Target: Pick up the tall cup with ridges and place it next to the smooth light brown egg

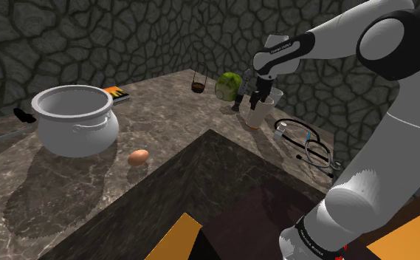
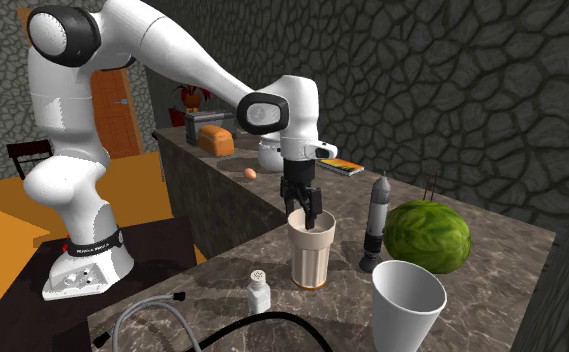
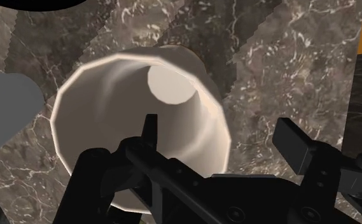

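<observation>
The tall cream ridged cup [image 2: 311, 256] stands upright on the marble counter [image 2: 492, 262], next to a dark slim grinder [image 2: 375, 225]. My gripper [image 2: 307, 214] hangs straight down at its rim, open. In the wrist view one finger [image 3: 149, 132] reaches inside the cup [image 3: 119, 108] and the other finger [image 3: 293, 144] is outside, so the cup's wall lies between them untouched. In the shoulder view the gripper [image 1: 257, 99] covers the top of the cup [image 1: 257, 117]. The light brown egg [image 1: 138, 156] lies far toward the shoulder view's left, near the big pot [image 1: 75, 118].
A smooth white cup [image 2: 407, 298], a green cabbage [image 2: 428, 234] and a small shaker [image 2: 259, 292] stand close around the ridged cup. A black stethoscope [image 1: 306, 142] lies by the counter's edge. A book [image 1: 117, 93] and a dark glass [image 1: 198, 85] sit farther back.
</observation>
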